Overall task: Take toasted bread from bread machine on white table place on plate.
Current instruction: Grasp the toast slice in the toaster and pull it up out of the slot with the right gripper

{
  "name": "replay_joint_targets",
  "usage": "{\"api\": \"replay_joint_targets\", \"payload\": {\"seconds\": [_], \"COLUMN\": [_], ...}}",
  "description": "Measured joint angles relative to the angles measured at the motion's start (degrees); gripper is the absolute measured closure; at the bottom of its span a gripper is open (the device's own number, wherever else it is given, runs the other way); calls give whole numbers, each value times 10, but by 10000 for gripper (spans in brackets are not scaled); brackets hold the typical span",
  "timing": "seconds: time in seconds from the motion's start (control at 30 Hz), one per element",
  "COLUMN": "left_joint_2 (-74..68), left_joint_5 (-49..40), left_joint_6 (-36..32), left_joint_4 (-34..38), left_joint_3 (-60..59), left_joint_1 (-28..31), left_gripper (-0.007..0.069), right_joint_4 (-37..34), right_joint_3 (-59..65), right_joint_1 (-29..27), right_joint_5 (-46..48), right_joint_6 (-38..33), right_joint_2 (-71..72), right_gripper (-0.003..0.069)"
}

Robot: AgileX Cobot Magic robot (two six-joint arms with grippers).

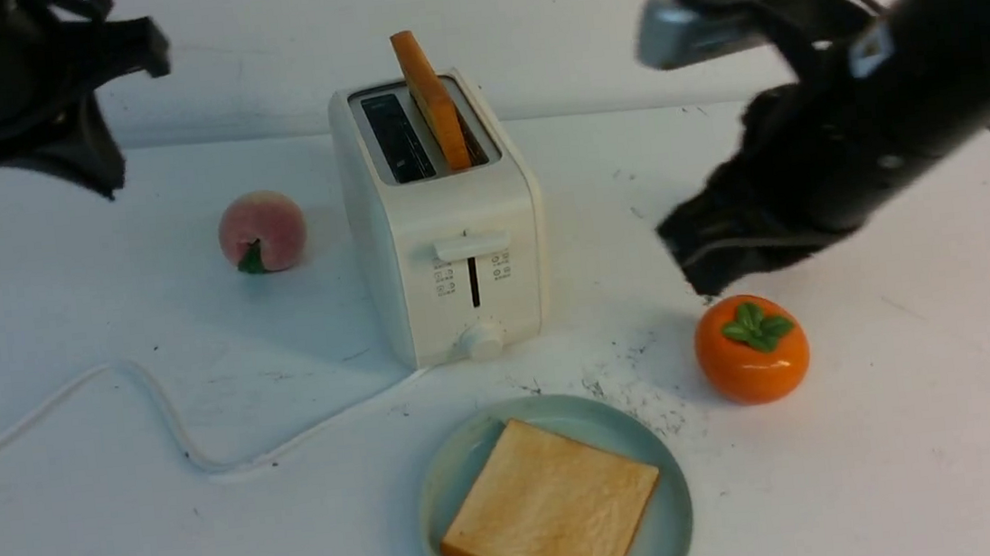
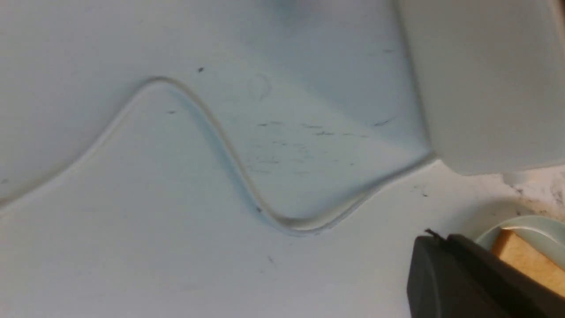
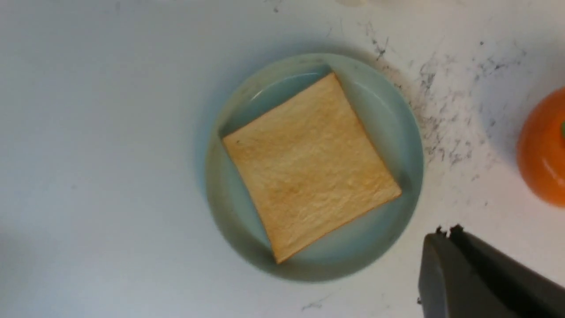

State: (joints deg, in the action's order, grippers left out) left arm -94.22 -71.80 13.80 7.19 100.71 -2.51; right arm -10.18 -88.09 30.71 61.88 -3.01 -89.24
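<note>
The white bread machine (image 1: 440,229) stands mid-table on the white table (image 1: 930,454). One toasted bread slice (image 1: 433,102) stands upright in its right slot; the left slot is empty. A second slice (image 1: 550,518) lies flat on the pale blue-green plate (image 1: 442,483) in front of it. This slice (image 3: 309,168) and the plate (image 3: 384,115) also show in the right wrist view. My left gripper (image 1: 109,183) is shut and empty, raised at far left; its tips (image 2: 435,236) hover far from the plate's rim (image 2: 534,223). My right gripper (image 1: 700,281) is shut and empty, right of the toaster, beside the plate (image 3: 446,232).
A peach (image 1: 262,230) sits left of the toaster. An orange persimmon (image 1: 752,349) sits right of the plate, just below my right gripper. The white cord (image 1: 153,402) snakes across the left front. Dark crumbs (image 1: 641,382) lie between the plate and the persimmon.
</note>
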Motion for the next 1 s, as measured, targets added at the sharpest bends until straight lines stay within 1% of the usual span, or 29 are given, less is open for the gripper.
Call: {"api": "replay_joint_targets", "payload": {"seconds": [0.03,0.07,0.17,0.2,0.3,0.37,0.4,0.43,0.47,0.5,0.53,0.6,0.7,0.8,0.9,0.97,1.0], "left_joint_2": [0,0,-1,-1,-1,-1,-1,-2,-4,-4,-5,-6,-6,-6,-6,-6,-6], "left_joint_5": [0,0,0,0,0,0,0,0,0,0,0,0,1,1,1,1,1], "left_joint_6": [0,0,-2,-2,-4,-4,-4,-5,-6,-6,-10,-11,-13,-13,-13,-13,-13], "left_joint_4": [0,0,-1,-1,-8,-12,-13,-16,-18,-19,-25,-31,-37,-40,-40,-40,-40], "left_joint_3": [-5,-10,-13,-13,-13,-13,-13,-13,-13,-13,-13,-14,-14,-14,-14,-14,-14], "left_joint_1": [13,34,61,68,77,78,78,78,79,79,79,79,79,79,79,79,79], "left_gripper": [638,638,638,638,638,638,638,638,638,638,638,638,638,638,638,638,638], "right_joint_4": [25,56,93,102,119,122,122,127,132,135,145,158,189,232,282,291,291], "right_joint_3": [-24,-75,-150,-179,-257,-288,-290,-306,-309,-310,-312,-312,-312,-312,-312,-312,-312], "right_joint_1": [11,28,50,58,76,79,79,79,79,79,79,79,78,75,61,51,50], "right_joint_5": [-1,-5,-28,-43,-104,-147,-152,-193,-216,-220,-249,-284,-319,-336,-340,-340,-341], "right_joint_6": [24,55,86,92,98,98,98,98,99,99,101,112,144,173,222,253,253], "right_joint_2": [-26,-61,-114,-134,-196,-228,-231,-255,-263,-267,-279,-292,-307,-315,-325,-330,-330], "right_gripper": [659,655,627,603,470,365,355,264,219,211,160,113,93,95,108,118,119]}}
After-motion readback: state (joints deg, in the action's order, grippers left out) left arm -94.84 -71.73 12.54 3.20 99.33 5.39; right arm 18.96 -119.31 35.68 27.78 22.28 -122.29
